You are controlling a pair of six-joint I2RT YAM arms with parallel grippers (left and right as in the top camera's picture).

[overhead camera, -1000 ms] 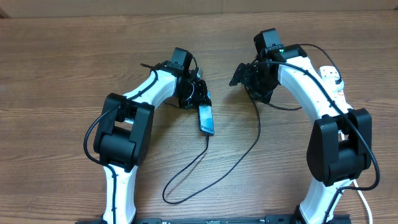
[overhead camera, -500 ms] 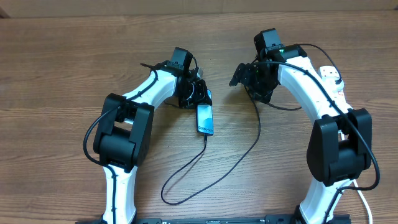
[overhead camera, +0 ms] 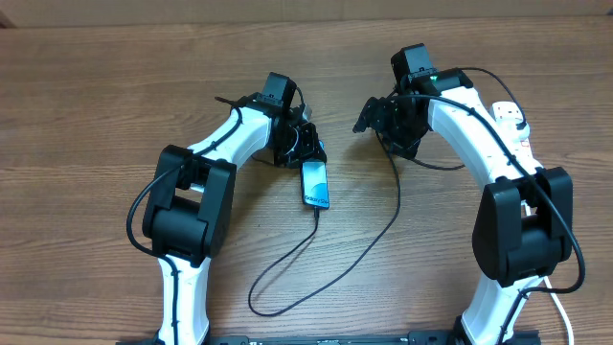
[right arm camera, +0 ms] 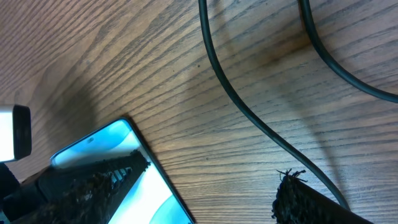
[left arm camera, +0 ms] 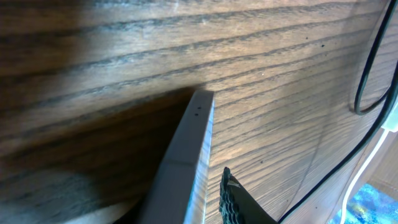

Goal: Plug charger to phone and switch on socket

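Mid-tabletop, phone [overhead camera: 316, 184] lies tilted, far end raised, screen up, w/ charger [overhead camera: 397, 196] meeting its near end. Left end effector [overhead camera: 306, 149] sits at phone's far end; it's part open. Right end effector [overhead camera: 375, 117] gapes wide, holding nothing. Socket [overhead camera: 512, 125] far right.

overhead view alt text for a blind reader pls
A lit blue phone lies tilted on a wooden table between two white robot arms, with the left end effector at its far end. A thin black charger cable loops from the phone's near end round to beneath the right end effector. A white power strip shows partly behind the arm on the right.
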